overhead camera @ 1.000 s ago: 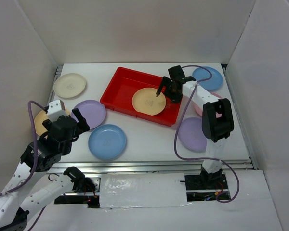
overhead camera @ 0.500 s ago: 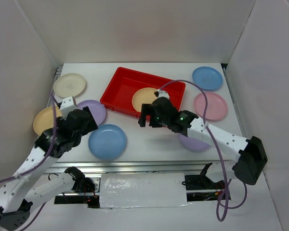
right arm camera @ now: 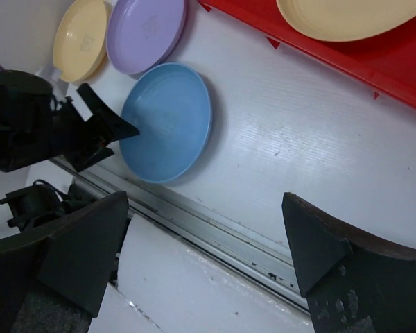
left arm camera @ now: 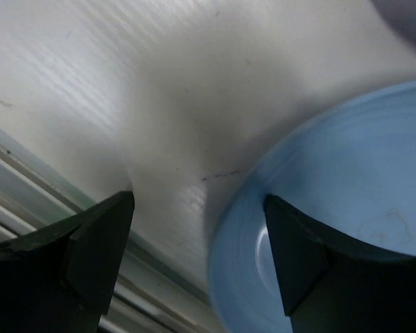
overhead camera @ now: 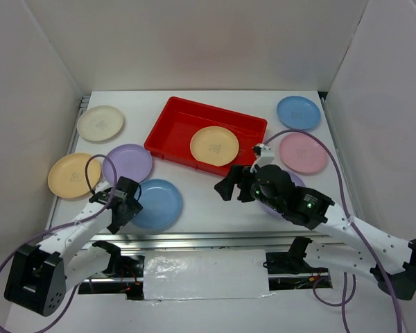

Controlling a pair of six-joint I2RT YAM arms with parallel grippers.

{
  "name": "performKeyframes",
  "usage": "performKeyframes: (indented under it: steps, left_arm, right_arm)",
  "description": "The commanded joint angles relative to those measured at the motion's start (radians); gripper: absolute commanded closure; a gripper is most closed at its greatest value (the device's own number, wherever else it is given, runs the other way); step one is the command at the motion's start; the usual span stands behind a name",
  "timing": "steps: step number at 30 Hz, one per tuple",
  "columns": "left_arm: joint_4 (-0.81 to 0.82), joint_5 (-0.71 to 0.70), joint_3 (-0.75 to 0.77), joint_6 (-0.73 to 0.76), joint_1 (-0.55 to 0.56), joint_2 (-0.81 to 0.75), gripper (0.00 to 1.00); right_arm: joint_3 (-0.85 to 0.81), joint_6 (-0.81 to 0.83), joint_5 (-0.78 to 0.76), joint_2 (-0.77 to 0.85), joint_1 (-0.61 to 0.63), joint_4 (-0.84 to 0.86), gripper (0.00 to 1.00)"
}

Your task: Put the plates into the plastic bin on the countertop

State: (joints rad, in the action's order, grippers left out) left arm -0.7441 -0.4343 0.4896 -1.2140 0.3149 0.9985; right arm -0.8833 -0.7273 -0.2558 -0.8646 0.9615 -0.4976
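One yellow-orange plate (overhead camera: 214, 146) lies in the red bin (overhead camera: 172, 128); the rest sit on the countertop (overhead camera: 194, 191) around it, so most work remains. The left gripper (left arm camera: 197, 208) reaches low, jaws spread astride the left rim of the near blue plate (overhead camera: 158, 203); the right gripper (right arm camera: 204, 201) hovers, spread wide, over the countertop before the bin.

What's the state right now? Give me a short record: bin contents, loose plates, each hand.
bin: red plastic bin holds one yellow-orange plate
loose on countertop: cream plate, yellow plate, two purple plates, near blue plate, far blue plate, pink plate
left hand: open, straddling near blue plate's rim
right hand: open, empty, above bare countertop
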Motion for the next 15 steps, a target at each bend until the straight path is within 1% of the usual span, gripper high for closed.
performKeyframes:
  steps: [1, 2, 3, 4, 5, 6, 7, 8, 10, 11, 13, 14, 15]
  left_arm:
    - [0.208, 0.094, -0.062, -0.005, -0.019, 0.060, 0.12]
    - [0.227, 0.104, -0.072, -0.007, -0.013, 0.074, 0.13]
    - [0.244, 0.106, -0.083, -0.007, -0.008, 0.081, 0.18]
    - [0.262, 0.105, -0.100, -0.009, -0.004, 0.092, 0.21]
    - [0.265, 0.094, -0.106, -0.013, 0.004, 0.092, 0.33]
    - [0.264, 0.088, -0.115, -0.021, 0.009, 0.078, 0.36]
    - [0.256, 0.086, -0.120, -0.028, 0.012, 0.068, 0.42]
    - [0.252, 0.083, -0.124, -0.032, 0.018, 0.049, 0.55]
    - [0.224, 0.077, -0.134, -0.047, 0.033, -0.009, 0.62]
    - [0.213, 0.074, -0.137, -0.048, 0.038, -0.035, 0.66]
    - [0.187, 0.063, -0.143, -0.058, 0.050, -0.098, 0.71]
    - [0.161, 0.062, -0.143, -0.056, 0.052, -0.122, 0.85]
    - [0.143, 0.057, -0.140, -0.058, 0.056, -0.168, 0.92]
  right_arm:
    - [0.033, -0.020, -0.059, 0.067, 0.020, -0.055, 0.00]
    - [0.037, -0.023, -0.065, 0.081, 0.022, -0.059, 0.00]
    - [0.038, -0.026, -0.068, 0.093, 0.025, -0.067, 0.00]
    - [0.037, -0.026, -0.071, 0.113, 0.029, -0.071, 0.00]
    - [0.034, -0.029, -0.082, 0.125, 0.031, -0.081, 0.00]
    - [0.035, -0.029, -0.085, 0.131, 0.034, -0.084, 0.00]
    - [0.037, -0.032, -0.088, 0.134, 0.037, -0.087, 0.00]
    - [0.037, -0.034, -0.097, 0.136, 0.039, -0.090, 0.00]
    - [0.040, -0.035, -0.102, 0.138, 0.040, -0.091, 0.00]
    - [0.043, -0.041, -0.105, 0.139, 0.040, -0.091, 0.00]
    - [0.050, -0.043, -0.103, 0.136, 0.037, -0.088, 0.00]
    - [0.053, -0.046, -0.102, 0.136, 0.037, -0.081, 0.00]
    - [0.061, -0.047, -0.103, 0.134, 0.033, -0.079, 0.00]
